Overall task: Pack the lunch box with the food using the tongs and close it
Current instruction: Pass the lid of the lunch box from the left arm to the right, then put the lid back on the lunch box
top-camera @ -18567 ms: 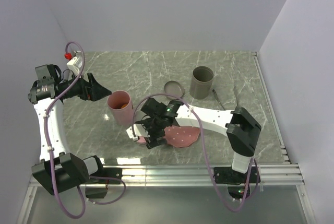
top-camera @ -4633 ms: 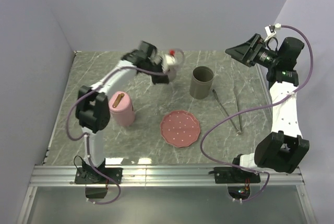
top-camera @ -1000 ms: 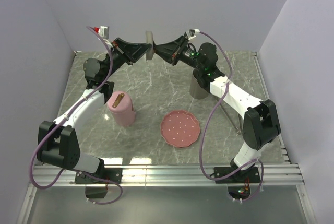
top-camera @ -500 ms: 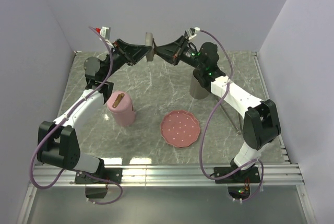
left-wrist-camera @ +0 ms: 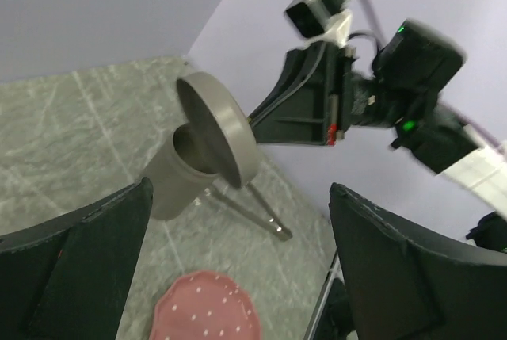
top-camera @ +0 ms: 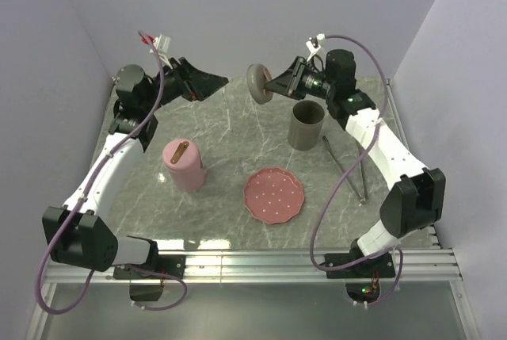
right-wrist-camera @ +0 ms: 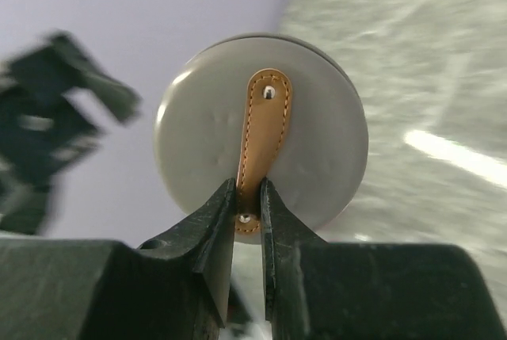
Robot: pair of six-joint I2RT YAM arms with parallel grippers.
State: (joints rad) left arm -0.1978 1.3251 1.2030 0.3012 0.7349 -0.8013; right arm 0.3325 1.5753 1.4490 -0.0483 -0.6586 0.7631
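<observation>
My right gripper (top-camera: pixel 273 85) (right-wrist-camera: pixel 248 185) is shut on the tan strap (right-wrist-camera: pixel 265 130) of a round grey lid (top-camera: pixel 257 83) (right-wrist-camera: pixel 317 142). It holds the lid on edge in the air, up and left of the open grey lunch box (top-camera: pixel 306 124) (left-wrist-camera: pixel 170 177). At the back left, my left gripper (top-camera: pixel 220 82) (left-wrist-camera: pixel 240 185) hangs open and empty, apart from the lid (left-wrist-camera: pixel 214 130). The tongs (top-camera: pixel 348 167) (left-wrist-camera: pixel 253 213) lie on the table to the right of the lunch box. The food is out of view.
A pink cylindrical box (top-camera: pixel 184 164) with a strapped lid on it stands at the left. The pink scalloped plate (top-camera: pixel 274 195) (left-wrist-camera: pixel 206 308) lies bare in the middle. Walls close in the back and both sides of the marble table (top-camera: pixel 230 130).
My left gripper has opened, let go of the lid and drawn back to the left. The right gripper has carried the lid to the right, now holding it alone.
</observation>
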